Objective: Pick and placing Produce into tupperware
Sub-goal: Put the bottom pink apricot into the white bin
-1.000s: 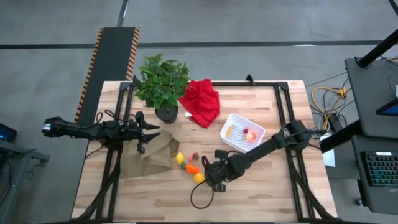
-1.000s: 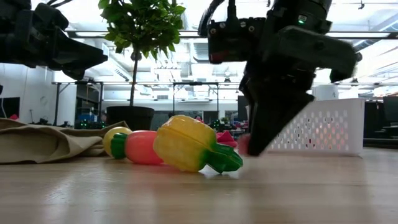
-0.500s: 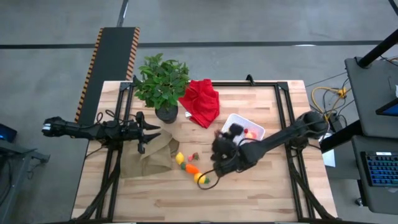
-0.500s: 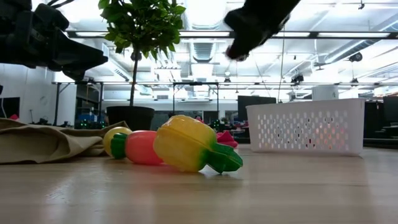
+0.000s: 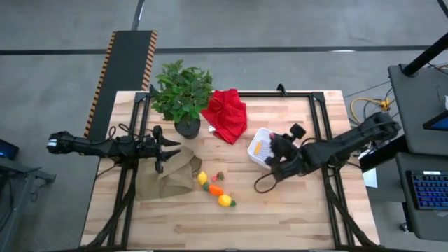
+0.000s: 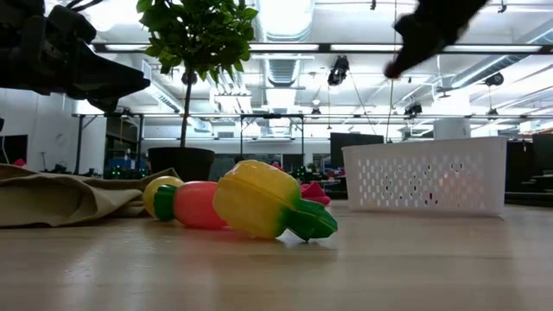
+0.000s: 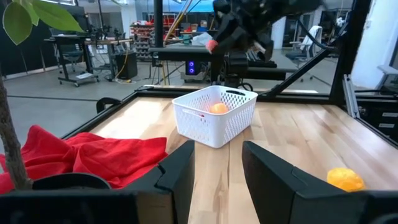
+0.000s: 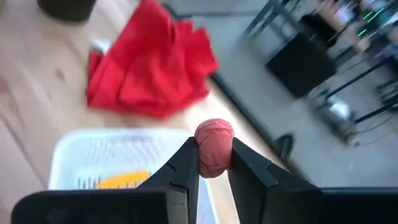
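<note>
The right tool (image 8: 214, 163) grips a small round pink toy fruit (image 8: 214, 148) between its two fingers, raised above the white rectangular plastic basket (image 5: 260, 142) on the right of the tabletop (image 5: 294, 210). The piece looks light, stiff and smooth, so I judge a pinch across its middle holds best. The left tool (image 7: 217, 163) waits half open over the tan cloth (image 5: 168, 175)

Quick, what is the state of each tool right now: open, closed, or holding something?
Left tool: open, empty, hovering over the tan brown cloth.
Right tool: closed on a small round pink-red toy fruit, above the white rectangular plastic basket.
</note>
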Controlling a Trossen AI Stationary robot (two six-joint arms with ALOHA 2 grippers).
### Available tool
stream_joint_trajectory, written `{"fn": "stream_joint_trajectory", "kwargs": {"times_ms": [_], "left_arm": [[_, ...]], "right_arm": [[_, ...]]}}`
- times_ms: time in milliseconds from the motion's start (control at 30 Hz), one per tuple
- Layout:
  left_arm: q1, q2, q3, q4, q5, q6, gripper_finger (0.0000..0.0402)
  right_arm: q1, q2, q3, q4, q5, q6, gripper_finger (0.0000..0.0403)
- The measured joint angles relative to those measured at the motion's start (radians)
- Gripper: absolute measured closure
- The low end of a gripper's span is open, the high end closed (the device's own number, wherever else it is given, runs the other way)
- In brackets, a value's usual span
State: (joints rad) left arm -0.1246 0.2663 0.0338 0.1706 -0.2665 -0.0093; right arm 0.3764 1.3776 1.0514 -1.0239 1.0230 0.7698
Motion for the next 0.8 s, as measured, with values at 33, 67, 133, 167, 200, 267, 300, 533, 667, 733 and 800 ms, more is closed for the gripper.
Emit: {"fn": "stream_joint_trajectory", "kwargs": {"times_ms": [33,67,133,167,200,267,300,533,667,733,800], "left_arm": [[0.0,-0.001,0.0,-0.001,0.0,0.0,0.0281],[0.0,-0.001,0.0,-0.001,0.0,0.0,0.0281],[0.0,0.0,0.0,0.0,0.0,0.0,0.0281],[0.0,0.0,0.0,-0.001,0.0,0.0,0.0281],[0.0,0.0,0.0,0.0,0.0,0.0,0.0281],[0.0,-0.001,0.0,0.0,0.0,0.0,0.0281],[0.0,-0.001,0.0,0.0,0.0,0.0,0.0281],[0.0,-0.001,0.0,0.0,0.0,0.0,0.0281],[0.0,-0.001,0.0,0.001,0.0,0.0,0.0281],[0.0,0.001,0.0,0.001,0.0,0.0,0.0281],[0.0,0.001,0.0,-0.001,0.0,0.0,0.0281]], "right_arm": [[-0.006,-0.031,-0.035,0.015,-0.035,-0.003,0.0339],[-0.012,-0.061,-0.066,0.027,-0.075,-0.005,0.0339],[-0.029,-0.117,-0.123,0.063,-0.155,-0.007,0.034],[-0.04,-0.142,-0.149,0.079,-0.197,-0.008,0.034],[-0.052,-0.166,-0.173,0.095,-0.239,-0.009,0.034],[-0.076,-0.204,-0.213,0.129,-0.311,-0.01,0.034],[-0.087,-0.22,-0.231,0.146,-0.341,-0.01,0.034],[-0.158,-0.23,-0.276,0.187,-0.573,-0.01,0.034],[-0.187,-0.188,-0.276,0.186,-0.626,-0.011,0.034],[-0.205,-0.164,-0.276,0.188,-0.631,-0.021,0.034],[-0.226,-0.136,-0.276,0.201,-0.631,-0.051,0.034]]}}
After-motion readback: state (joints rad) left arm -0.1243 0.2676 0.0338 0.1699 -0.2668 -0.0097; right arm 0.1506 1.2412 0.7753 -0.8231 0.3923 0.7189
